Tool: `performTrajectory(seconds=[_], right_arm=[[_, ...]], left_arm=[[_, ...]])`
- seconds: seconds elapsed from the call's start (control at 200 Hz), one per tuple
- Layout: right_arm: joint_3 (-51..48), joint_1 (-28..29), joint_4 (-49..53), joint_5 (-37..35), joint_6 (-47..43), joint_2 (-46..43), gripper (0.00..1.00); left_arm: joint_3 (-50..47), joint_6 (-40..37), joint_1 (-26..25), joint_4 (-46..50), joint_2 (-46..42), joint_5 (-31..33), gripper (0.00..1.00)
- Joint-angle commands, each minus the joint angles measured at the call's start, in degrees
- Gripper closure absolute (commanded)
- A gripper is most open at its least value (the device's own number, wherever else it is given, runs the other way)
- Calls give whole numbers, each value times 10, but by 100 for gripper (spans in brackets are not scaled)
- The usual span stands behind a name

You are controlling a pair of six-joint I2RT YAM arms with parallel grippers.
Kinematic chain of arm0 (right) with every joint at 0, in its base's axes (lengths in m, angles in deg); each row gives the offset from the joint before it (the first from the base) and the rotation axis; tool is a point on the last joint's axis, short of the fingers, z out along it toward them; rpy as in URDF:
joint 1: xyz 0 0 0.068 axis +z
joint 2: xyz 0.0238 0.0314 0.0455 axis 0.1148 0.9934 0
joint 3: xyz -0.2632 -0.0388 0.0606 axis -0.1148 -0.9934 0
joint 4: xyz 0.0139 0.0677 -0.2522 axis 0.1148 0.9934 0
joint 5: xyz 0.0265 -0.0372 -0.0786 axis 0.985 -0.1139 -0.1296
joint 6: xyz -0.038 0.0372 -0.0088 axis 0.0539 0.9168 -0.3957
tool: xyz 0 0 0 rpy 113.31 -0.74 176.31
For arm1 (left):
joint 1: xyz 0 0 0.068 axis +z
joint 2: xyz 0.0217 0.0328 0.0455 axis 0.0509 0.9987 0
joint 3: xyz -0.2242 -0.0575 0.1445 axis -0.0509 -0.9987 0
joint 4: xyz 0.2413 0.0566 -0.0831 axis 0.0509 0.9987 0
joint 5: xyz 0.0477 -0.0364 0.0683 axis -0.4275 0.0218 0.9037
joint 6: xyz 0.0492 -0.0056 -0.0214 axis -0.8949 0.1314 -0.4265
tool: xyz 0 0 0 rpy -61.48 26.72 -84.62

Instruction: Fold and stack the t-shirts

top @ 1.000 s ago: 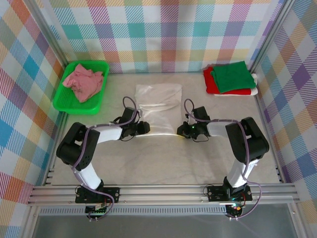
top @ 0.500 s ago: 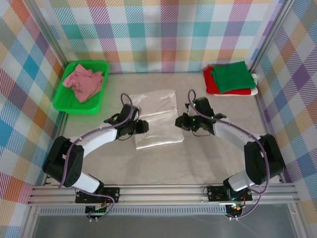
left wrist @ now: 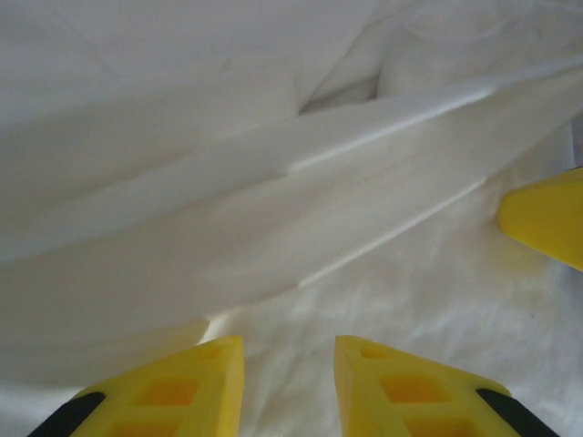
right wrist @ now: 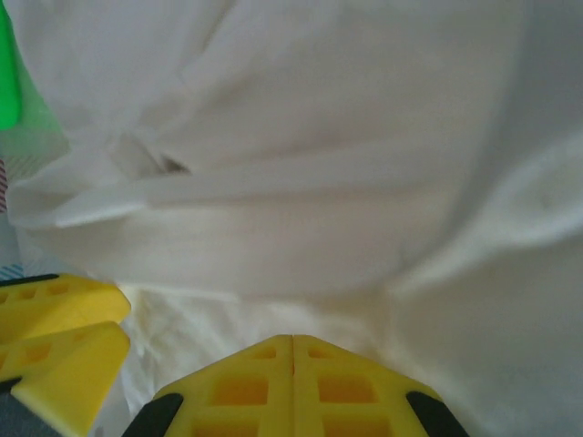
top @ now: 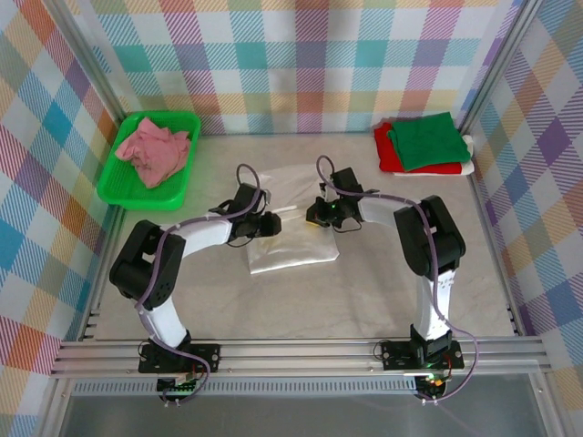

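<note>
A white t-shirt point(top: 293, 253) lies partly folded in the middle of the table, with a raised crease across it point(left wrist: 273, 182) point(right wrist: 301, 137). My left gripper point(top: 271, 224) point(left wrist: 289, 341) rests low on its left half, fingers a narrow gap apart with only cloth showing between them. My right gripper point(top: 312, 217) point(right wrist: 292, 339) is shut, its tips on the cloth just right of the left one. A pink t-shirt point(top: 150, 150) lies crumpled in the tray. A folded green t-shirt point(top: 424, 138) tops a red one point(top: 385, 150) at the back right.
The green plastic tray point(top: 146, 202) stands at the back left, its corner also in the right wrist view point(right wrist: 7, 73). A white cloth edge point(top: 466, 155) pokes out under the back-right stack. Checked walls and metal posts enclose the table.
Both grippers have moved away from the shirt's near edge to its middle and drawn close together. The shirt's near part now lies uncovered and flat.
</note>
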Motion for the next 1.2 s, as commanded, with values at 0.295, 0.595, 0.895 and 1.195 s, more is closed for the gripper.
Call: performTrajectory(seconds=[0.295,0.595,0.895,1.195], right_arm=[[162,-6,-11,-27,-12,108,96],[246,-30,55,-15,-57,94,96],[-12,-27,56,7,-42,-113,79],[-171,-28,131,-38,-71,-235,69]], left_arm=[[176,-66,77,-11,149,45,68],[233,-66,131,61,100,69,67],[-12,27,109,64,-160,33,60],[-192,129,26,138,-249,-71,57]])
